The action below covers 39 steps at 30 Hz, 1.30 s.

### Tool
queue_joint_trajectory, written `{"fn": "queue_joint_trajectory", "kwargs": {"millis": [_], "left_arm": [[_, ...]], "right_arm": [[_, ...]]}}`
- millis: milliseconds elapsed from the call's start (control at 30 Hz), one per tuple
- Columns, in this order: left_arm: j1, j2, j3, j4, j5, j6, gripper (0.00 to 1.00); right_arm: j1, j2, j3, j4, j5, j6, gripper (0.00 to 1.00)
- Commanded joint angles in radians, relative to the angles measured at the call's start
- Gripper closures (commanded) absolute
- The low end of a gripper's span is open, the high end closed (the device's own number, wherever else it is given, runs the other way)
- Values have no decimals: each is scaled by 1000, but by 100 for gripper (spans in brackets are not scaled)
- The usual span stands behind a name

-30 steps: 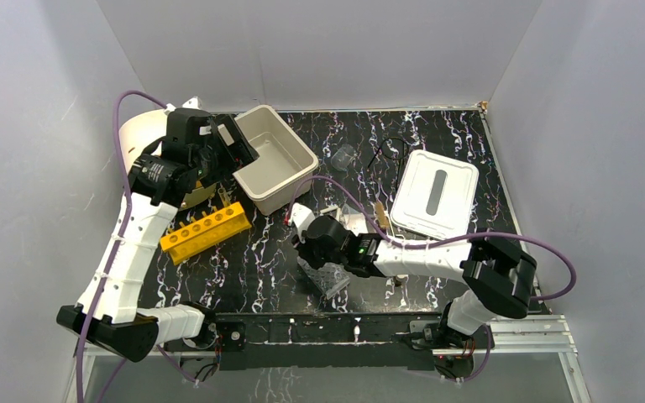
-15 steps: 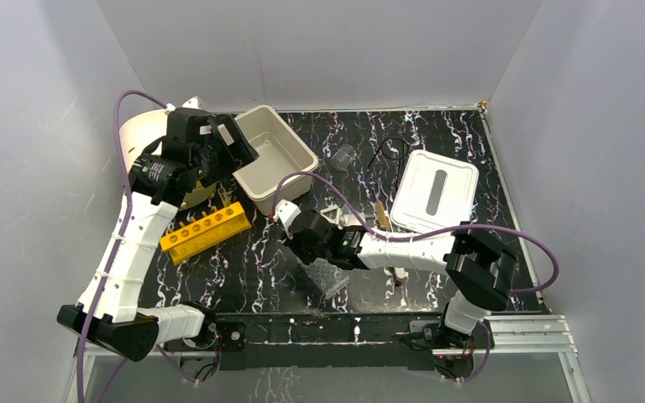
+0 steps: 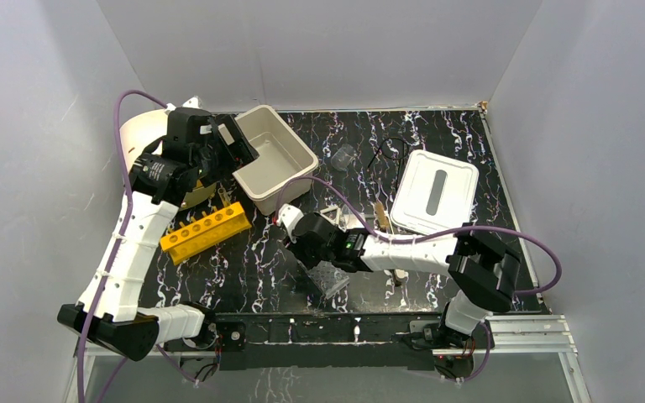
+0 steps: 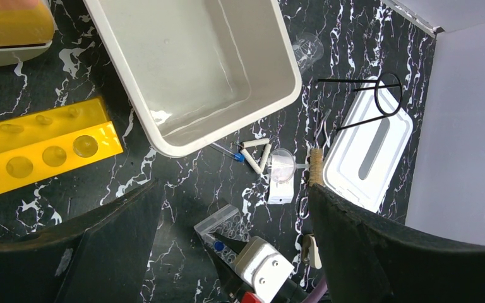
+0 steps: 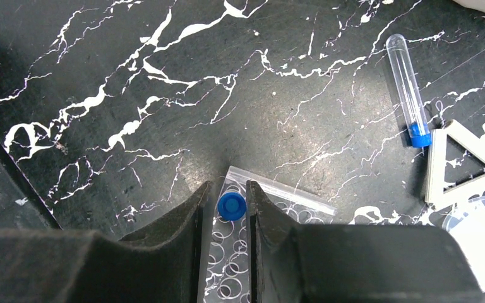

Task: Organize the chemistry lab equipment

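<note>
My right gripper (image 5: 227, 185) is low over the clear well tray (image 5: 271, 252), jaws narrow around a blue-capped tube (image 5: 232, 206) that stands upright over the tray's near corner; it also shows in the top view (image 3: 309, 252). A second blue-capped tube (image 5: 407, 88) lies beside the white triangle (image 5: 461, 167). My left gripper (image 4: 233, 186) is open and empty, high above the table by the beige tub (image 3: 262, 200). The yellow six-hole rack (image 3: 206, 231) lies left of the tub. The small beaker (image 3: 343, 156) and black wire stand (image 3: 390, 149) sit at the back.
The white lid (image 3: 434, 193) with a grey slot lies at the right. A wooden clamp (image 3: 380, 214) and a clear round dish (image 4: 282, 165) lie between the triangle and the lid. A yellow-topped object (image 4: 12, 25) sits left of the tub.
My right gripper moved left and away from the tray, then came back a little toward it. The left arm has not moved.
</note>
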Motion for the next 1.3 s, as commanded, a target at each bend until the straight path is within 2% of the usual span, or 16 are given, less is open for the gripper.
{"fn": "queue_joint_trajectory", "kwargs": {"millis": [0, 467, 767, 800, 967, 1033, 1167, 1267], "left_arm": [[8, -1, 5, 6, 9, 10, 16], [8, -1, 7, -4, 1, 10, 16], [10, 4, 9, 2, 8, 10, 16], [9, 4, 9, 2, 8, 9, 16], [10, 3, 19, 0, 5, 10, 16], [10, 2, 23, 1, 3, 10, 16], [10, -5, 20, 4, 7, 11, 15], [10, -16, 8, 8, 22, 14, 15]], "right_arm": [[9, -62, -24, 86, -13, -14, 68], [9, -129, -158, 243, -17, -39, 73], [9, -124, -167, 237, -19, -32, 71], [9, -124, -164, 233, -16, -29, 69], [9, -161, -120, 183, -3, 8, 38], [9, -186, -93, 151, -2, 25, 29], [4, -252, -45, 70, -8, 80, 17], [-10, -326, -37, -53, -6, 166, 12]]}}
